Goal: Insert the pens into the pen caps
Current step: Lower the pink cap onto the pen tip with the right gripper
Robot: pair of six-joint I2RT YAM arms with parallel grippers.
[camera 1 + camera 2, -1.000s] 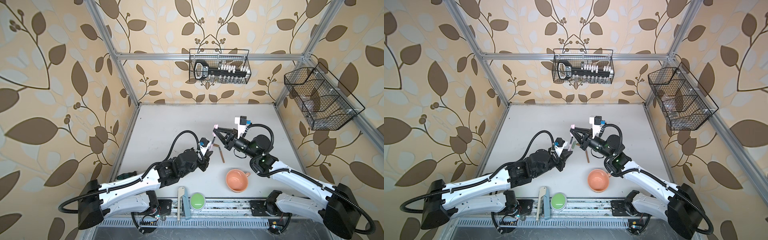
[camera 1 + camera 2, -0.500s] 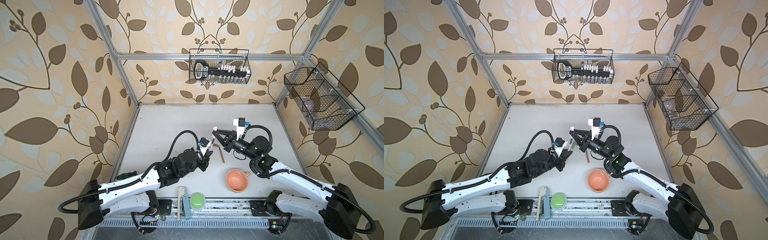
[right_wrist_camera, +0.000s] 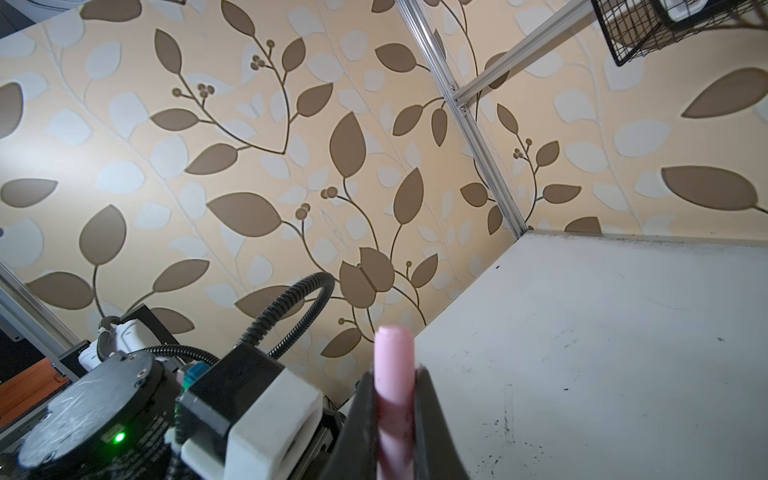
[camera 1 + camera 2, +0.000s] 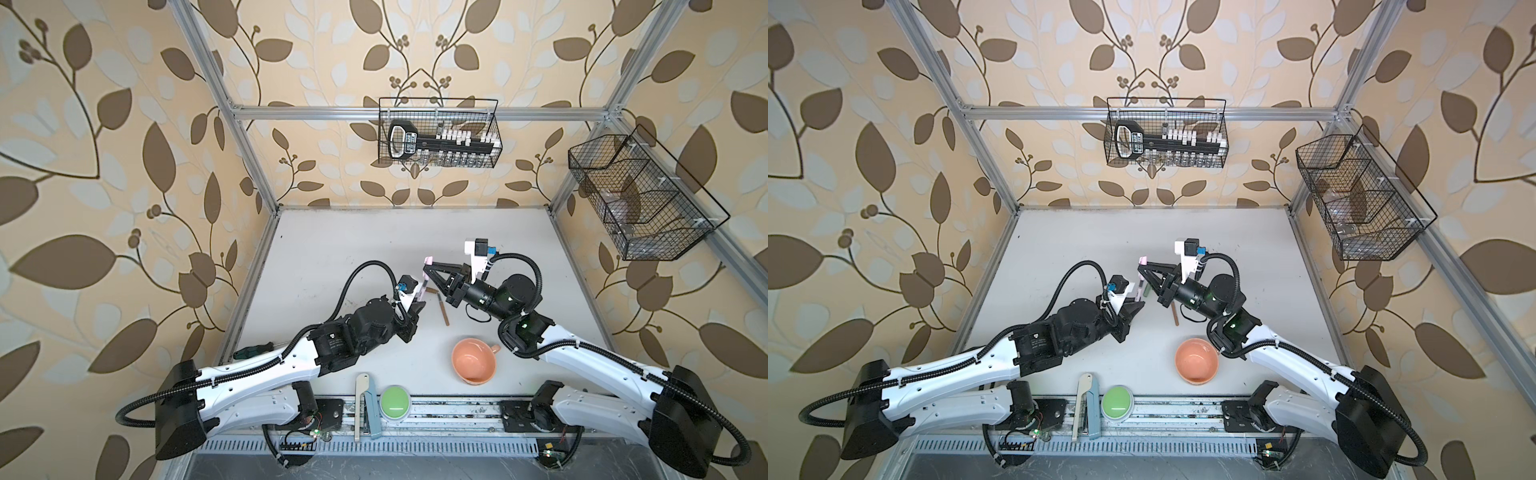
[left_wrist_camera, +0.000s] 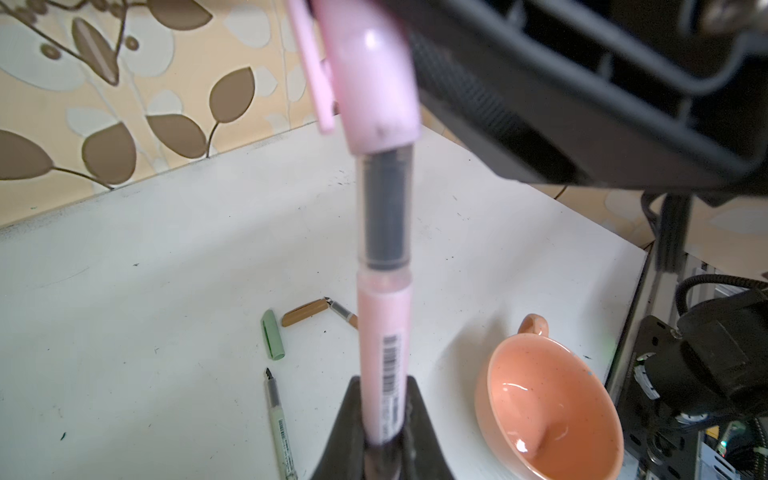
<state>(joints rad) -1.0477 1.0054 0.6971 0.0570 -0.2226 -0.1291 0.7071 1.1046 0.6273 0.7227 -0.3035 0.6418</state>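
Note:
My left gripper (image 5: 382, 388) is shut on the pale pink pen (image 5: 384, 332), which stands up out of its jaws. My right gripper (image 3: 395, 378) is shut on the pink pen cap (image 3: 394, 353). In the left wrist view the cap (image 5: 370, 83) sits over the pen's end, so the tip is hidden and the dark section below it shows. In both top views the grippers (image 4: 417, 309) (image 4: 427, 269) meet above the table's middle. A green cap (image 5: 273, 334), a brown cap (image 5: 305, 312), a green pen (image 5: 279, 419) and a brown pen (image 4: 442, 307) lie on the table.
An orange cup (image 4: 473, 360) stands near the front, right of the middle. A green button (image 4: 395, 401) sits at the front edge, and a dark teal-handled tool (image 4: 253, 351) lies by the left arm. Wire baskets hang on the back wall (image 4: 438, 137) and the right wall (image 4: 640, 199).
My right gripper has shifted slightly left and down with the pink cap, closer onto the pen's end. The left arm has held still.

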